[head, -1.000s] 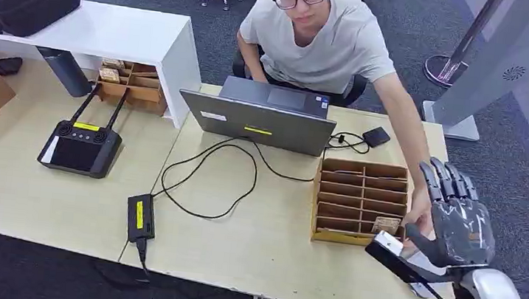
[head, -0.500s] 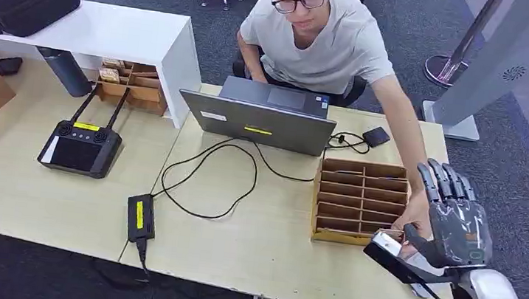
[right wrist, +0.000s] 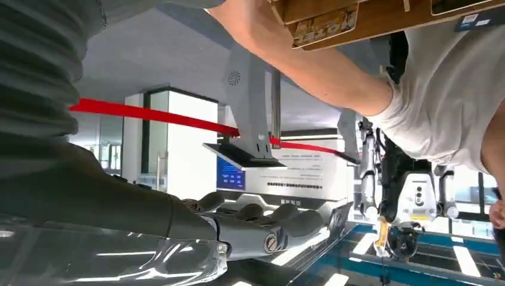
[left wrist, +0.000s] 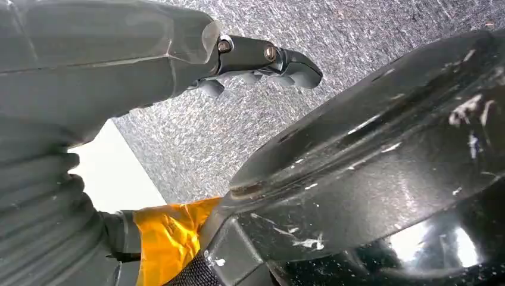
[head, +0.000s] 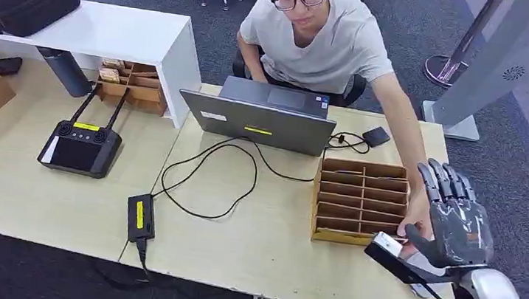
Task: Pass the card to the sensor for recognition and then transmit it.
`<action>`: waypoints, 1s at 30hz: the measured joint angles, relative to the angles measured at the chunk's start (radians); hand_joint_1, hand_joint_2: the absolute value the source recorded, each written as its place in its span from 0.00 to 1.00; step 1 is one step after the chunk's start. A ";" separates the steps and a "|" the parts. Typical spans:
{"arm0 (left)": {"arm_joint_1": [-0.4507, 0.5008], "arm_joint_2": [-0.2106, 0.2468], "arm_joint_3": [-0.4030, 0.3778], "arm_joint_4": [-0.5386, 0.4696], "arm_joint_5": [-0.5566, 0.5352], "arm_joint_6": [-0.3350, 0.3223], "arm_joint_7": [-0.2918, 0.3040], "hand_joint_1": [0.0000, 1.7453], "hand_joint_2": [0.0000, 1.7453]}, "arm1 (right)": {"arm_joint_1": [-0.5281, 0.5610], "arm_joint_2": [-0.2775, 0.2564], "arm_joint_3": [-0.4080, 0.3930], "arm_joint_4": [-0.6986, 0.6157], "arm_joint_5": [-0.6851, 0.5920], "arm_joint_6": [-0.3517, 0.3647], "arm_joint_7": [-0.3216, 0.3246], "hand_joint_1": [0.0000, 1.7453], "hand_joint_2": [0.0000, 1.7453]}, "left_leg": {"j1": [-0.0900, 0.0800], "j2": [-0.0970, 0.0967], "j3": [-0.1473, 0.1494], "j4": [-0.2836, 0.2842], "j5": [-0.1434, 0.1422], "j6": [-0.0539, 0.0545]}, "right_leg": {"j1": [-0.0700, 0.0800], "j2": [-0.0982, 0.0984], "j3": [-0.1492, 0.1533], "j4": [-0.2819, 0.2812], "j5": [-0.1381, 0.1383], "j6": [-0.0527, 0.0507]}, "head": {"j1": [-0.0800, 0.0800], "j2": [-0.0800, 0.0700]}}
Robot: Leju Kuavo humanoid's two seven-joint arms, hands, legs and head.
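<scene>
- The right hand (head: 455, 223) is raised at the right of the head view on its silver forearm, fingers (head: 445, 180) upright and slightly apart, thumb angled inward, nothing in its grasp.
- In its own wrist view, the left hand (left wrist: 250, 59) hangs downward, dark fingers extended open and holding nothing.

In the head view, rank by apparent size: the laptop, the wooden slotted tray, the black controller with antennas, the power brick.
Largest to smallest:
1. laptop
2. wooden slotted tray, which looks only slightly smaller than the laptop
3. black controller
4. power brick
</scene>
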 joint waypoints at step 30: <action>0.002 0.000 0.006 0.000 0.022 -0.002 0.004 0.00 1.00 | 0.116 -0.051 0.024 -0.014 -0.005 0.025 -0.003 0.00 1.00 | 0.000 0.000 0.000 0.000 -0.001 0.001 | 0.000 0.000 0.000 0.000 0.000 0.000 | 0.000 0.000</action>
